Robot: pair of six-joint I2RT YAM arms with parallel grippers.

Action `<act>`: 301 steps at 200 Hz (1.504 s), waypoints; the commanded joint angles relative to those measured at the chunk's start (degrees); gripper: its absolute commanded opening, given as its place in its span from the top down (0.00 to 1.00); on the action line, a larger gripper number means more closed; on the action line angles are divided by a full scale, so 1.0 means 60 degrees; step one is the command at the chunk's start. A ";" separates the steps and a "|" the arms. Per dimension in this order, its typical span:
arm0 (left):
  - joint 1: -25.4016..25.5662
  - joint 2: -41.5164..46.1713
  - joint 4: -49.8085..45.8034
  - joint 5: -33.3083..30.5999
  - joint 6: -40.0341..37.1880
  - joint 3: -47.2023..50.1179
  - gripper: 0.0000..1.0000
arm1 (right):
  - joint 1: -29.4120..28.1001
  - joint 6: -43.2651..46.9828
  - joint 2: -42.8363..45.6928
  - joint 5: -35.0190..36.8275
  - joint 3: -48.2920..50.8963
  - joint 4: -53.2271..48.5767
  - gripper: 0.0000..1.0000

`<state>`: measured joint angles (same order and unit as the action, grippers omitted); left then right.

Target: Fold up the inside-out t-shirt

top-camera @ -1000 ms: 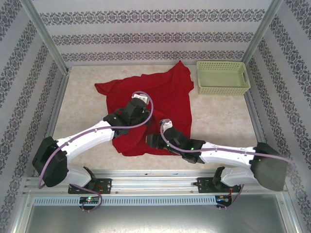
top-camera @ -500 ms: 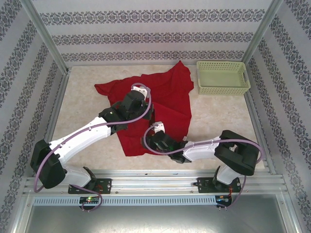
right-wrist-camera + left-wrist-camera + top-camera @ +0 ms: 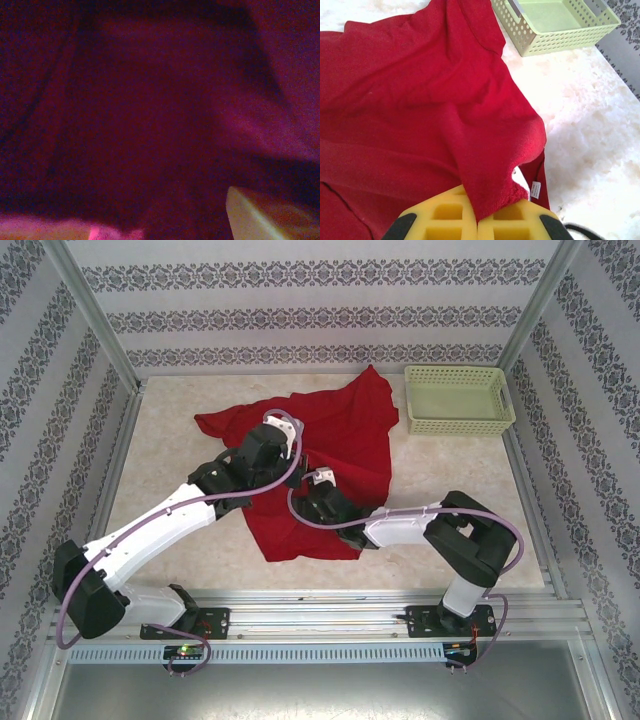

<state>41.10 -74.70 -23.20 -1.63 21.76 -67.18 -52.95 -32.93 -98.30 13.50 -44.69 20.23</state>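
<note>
The inside-out t-shirt [image 3: 345,430] is bright red and lies rumpled across the middle of the table. In the left wrist view it [image 3: 420,100] is bunched into folds, with a small white label [image 3: 535,189] near its hem. My left gripper [image 3: 283,430] is over the shirt's middle. Its yellow fingers [image 3: 445,215] are shut on a raised fold of the red cloth, gripper [image 3: 478,215]. My right gripper [image 3: 308,500] reaches left into the shirt's near part. In the right wrist view dark red cloth [image 3: 150,100] covers it, and its pale fingers [image 3: 265,215] stand wide apart, gripper [image 3: 165,225].
A pale green lattice basket [image 3: 458,399] stands at the back right, close to the shirt's far corner, basket [image 3: 560,30]. Patterned walls and metal posts close in the table [image 3: 460,510]. A metal rail [image 3: 320,605] runs along the near edge.
My left gripper has lifted its fold toward the back. My right arm has swung left and forward into the shirt, its jaws widening. The shirt's near hem has shifted.
</note>
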 commanded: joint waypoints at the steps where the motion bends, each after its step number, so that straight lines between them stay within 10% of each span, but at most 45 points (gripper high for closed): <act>1: -0.0171 0.0322 -0.0648 0.0164 -0.0962 -0.0486 1.00 | -0.0140 0.1117 -0.0074 -0.0308 -0.0377 -0.0389 0.27; 220: -0.0888 0.0769 -0.1741 -0.2123 -0.3014 -0.0784 0.99 | 0.0808 0.4667 0.0101 -0.2571 -0.0781 -0.2179 0.02; 301: -0.0976 0.0947 -0.1364 -0.1224 -0.3386 -0.0847 0.98 | 0.0856 0.4732 -0.0059 -0.0528 -0.0543 -0.2088 0.08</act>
<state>35.88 -71.59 -33.87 -12.49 3.20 -71.13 -47.99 -4.51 -98.08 3.81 -48.47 6.44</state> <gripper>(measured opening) 0.050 0.930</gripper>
